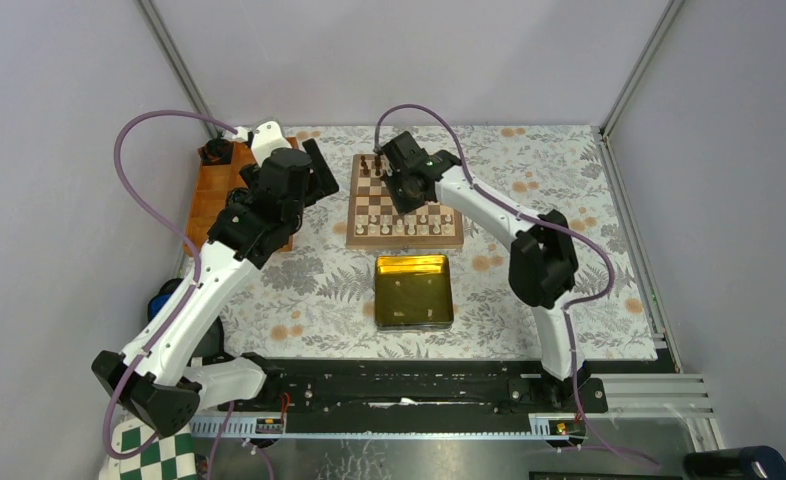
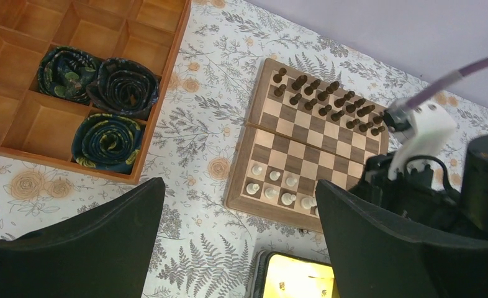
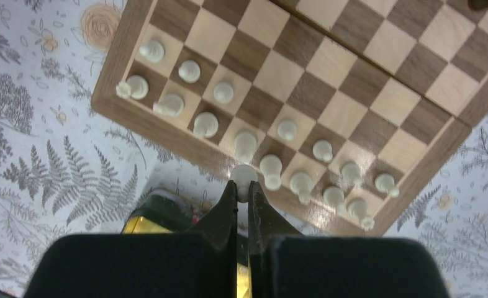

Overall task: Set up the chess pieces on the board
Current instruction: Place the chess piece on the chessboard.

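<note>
A: Piece (image 3: pixel 244 176) clamped between tips of right gripper (image 3: pixel 243 191), over near rim of board (image 3: pixel 167 135). Why?

B: Likely meant for gap in row just beyond fingertips. Left gripper (image 2: pixel 241 248) spread wide, empty.

The board (image 1: pixel 374 205) lies at the centre rear of the table (image 1: pixel 299 290). The chess pieces (image 3: pixel 245 144) stand on its two near rows, the opposing pieces (image 2: pixel 325 102) on its two far rows. A single piece (image 3: pixel 244 175) sits in the right gripper (image 3: pixel 243 189) at the near rim. A tin (image 1: pixel 414 295) lies directly before the board. A compartment tray (image 2: pixel 49 127) lies left of it, three rolls (image 2: pixel 123 87) in adjoining compartments
</note>
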You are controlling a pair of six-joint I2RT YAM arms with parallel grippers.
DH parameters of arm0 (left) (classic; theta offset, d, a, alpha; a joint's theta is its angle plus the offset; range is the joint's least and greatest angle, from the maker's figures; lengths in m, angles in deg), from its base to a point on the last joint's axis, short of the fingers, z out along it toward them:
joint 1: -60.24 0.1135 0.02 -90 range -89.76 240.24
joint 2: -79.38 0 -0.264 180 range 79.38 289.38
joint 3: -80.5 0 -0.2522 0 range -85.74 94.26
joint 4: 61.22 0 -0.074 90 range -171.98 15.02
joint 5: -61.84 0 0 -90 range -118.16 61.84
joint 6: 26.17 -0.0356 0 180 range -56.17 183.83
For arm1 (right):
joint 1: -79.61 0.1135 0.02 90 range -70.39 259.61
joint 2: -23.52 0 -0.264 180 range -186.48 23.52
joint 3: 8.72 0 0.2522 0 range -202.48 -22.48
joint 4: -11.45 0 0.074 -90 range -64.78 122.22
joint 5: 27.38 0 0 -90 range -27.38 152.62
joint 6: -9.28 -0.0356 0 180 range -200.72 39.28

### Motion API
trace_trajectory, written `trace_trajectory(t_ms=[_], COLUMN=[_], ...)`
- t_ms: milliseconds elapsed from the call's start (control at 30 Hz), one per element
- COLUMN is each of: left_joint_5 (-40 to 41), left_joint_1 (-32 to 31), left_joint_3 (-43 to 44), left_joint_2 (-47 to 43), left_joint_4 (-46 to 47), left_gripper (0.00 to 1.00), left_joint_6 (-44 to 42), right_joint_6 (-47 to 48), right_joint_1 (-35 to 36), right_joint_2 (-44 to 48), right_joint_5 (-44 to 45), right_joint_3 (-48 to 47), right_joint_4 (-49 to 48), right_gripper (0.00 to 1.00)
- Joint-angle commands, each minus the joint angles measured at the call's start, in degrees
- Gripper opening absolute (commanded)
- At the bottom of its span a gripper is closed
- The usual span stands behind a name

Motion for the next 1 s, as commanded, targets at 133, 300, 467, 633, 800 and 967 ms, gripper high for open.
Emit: trace_trajectory(t_ms=[133,300,467,633,800,967], left_joint_5=[1.86,1.58,1.13,0.89,0.68,0.42], left_joint_1=[-0.41,-0.43,-0.43,-0.39,-0.43,-0.43], left_joint_3=[0.13,-0.84,-1.16,-1.67,-2.02,-2.31], left_joint_2=[-1.54,-1.83,-1.65,-1.76,-1.79,-1.58], left_joint_4=[2.33,2.91,3.39,3.75,4.07,4.27], left_gripper=[0.99,0.99,0.99,0.99,0.99,0.99], left_joint_6=[-0.95,-1.26,-1.39,-1.3,-1.3,-1.34], right_joint_6=[3.09,2.88,2.48,2.15,1.93,1.69], right_joint_1=[-1.47,-2.19,-2.86,-3.04,-3.04,-3.12], right_joint_2=[-10.31,-13.75,-16.06,-17.64,-19.05,-20.3], right_joint_5=[1.37,0.75,-0.11,-1.08,-1.88,-2.67], right_joint_3=[-16.93,-20.81,-22.03,-23.02,-24.0,-25.05], right_joint_4=[9.79,11.74,12.6,12.5,12.18,12.24], right_gripper=[0.0,0.0,0.0,0.0,0.0,0.0])
